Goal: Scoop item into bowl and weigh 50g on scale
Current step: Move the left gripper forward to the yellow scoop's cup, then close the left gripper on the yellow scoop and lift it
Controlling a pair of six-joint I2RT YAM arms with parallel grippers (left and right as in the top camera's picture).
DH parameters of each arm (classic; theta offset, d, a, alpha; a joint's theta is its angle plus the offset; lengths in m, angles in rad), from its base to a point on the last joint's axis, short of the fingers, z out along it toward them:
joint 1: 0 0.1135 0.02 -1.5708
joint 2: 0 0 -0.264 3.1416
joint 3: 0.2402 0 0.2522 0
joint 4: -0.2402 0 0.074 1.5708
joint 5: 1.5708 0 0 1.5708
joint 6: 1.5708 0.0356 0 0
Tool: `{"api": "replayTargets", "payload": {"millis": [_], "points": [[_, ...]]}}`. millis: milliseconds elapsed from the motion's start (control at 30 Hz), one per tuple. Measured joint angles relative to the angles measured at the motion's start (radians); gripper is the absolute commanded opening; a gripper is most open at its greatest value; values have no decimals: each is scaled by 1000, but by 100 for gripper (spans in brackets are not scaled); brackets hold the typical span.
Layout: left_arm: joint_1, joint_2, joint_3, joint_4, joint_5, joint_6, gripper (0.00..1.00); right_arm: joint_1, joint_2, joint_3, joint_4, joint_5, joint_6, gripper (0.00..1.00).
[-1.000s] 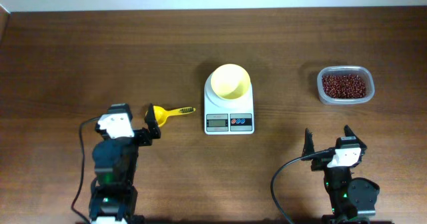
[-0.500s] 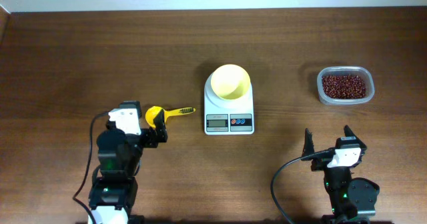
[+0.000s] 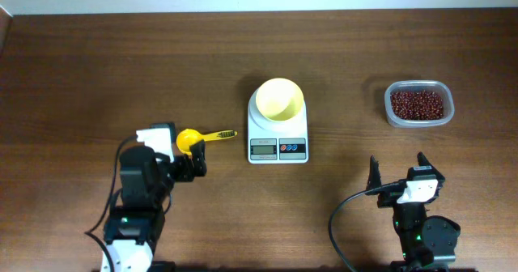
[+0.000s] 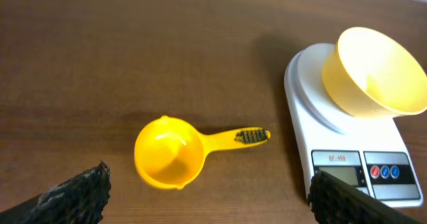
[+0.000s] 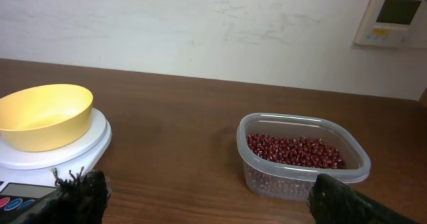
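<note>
The pale-yellow bowl (image 3: 280, 99) (image 4: 373, 71) (image 5: 43, 117) stands empty on the white scale (image 3: 278, 146) (image 4: 303, 84) (image 5: 80, 147) at the table's middle. The item, dark red-brown beans (image 3: 418, 104) (image 5: 293, 151), fills a clear container at the right. A yellow scoop (image 3: 193, 139) (image 4: 168, 160) lies left of the scale, handle pointing toward it. My left gripper (image 3: 193, 157) (image 4: 210, 201) is open just in front of the scoop's cup, touching nothing. Nearer the front right, my right gripper (image 3: 397, 167) (image 5: 210, 197) is open and empty, well short of the beans.
The clear rounded container (image 3: 392, 114) (image 5: 300, 181) sits near the back right. A wall with a small control panel (image 5: 395, 17) rises behind the table's far edge. Bare wood lies between scale and container.
My left arm has shifted right, bringing its open jaws closer to the scoop's cup. The right arm, scoop, bowl and container have not moved.
</note>
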Motion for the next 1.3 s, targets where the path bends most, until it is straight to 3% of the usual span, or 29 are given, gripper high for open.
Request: {"api": "replayTargets", "payload": {"millis": [267, 667, 767, 867, 1033, 1167, 1300], "points": [[1, 113, 229, -120, -21, -3, 99, 0, 0, 0, 0, 0, 0, 99], [1, 122, 235, -88, 121, -35, 99, 0, 0, 0, 0, 0, 0, 99], [1, 123, 235, -86, 86, -156, 99, 0, 0, 0, 0, 0, 0, 99], [1, 135, 235, -121, -19, -404, 97, 0, 0, 0, 0, 0, 0, 99], [1, 159, 240, -220, -102, -657, 92, 0, 0, 0, 0, 0, 0, 99], [1, 188, 241, -281, -141, -805, 84, 0, 0, 0, 0, 0, 0, 99], [1, 214, 246, -336, -154, -889, 84, 0, 0, 0, 0, 0, 0, 99]]}}
